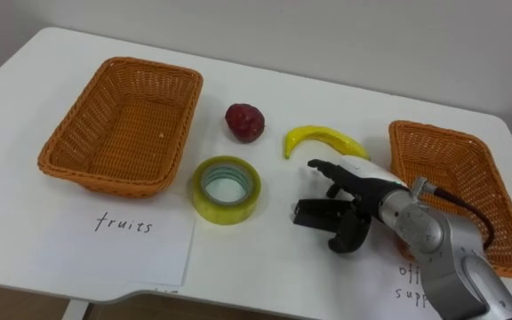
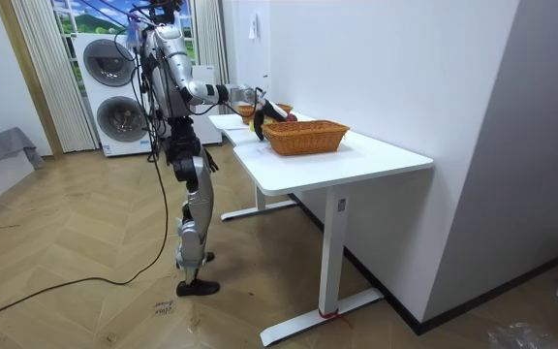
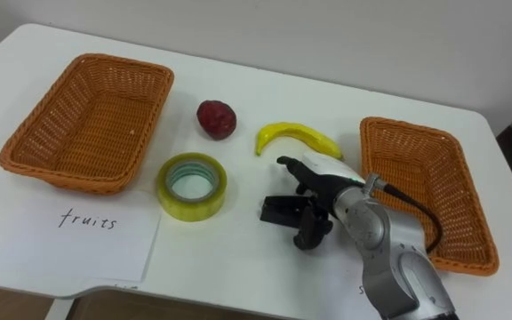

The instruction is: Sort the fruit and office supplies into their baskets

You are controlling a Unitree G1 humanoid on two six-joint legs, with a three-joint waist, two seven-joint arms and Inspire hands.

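The right hand (image 1: 358, 191) has its fingers open over a small black object (image 1: 309, 213) near the table's (image 1: 265, 258) front edge, probably to lift it into the right basket (image 1: 443, 132). The banana (image 1: 323, 138), red fruit (image 1: 244, 122) and tape roll (image 1: 225, 213) wait mid-table.

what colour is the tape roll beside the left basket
The round roll of tape is translucent yellow; clearest in left eye view.
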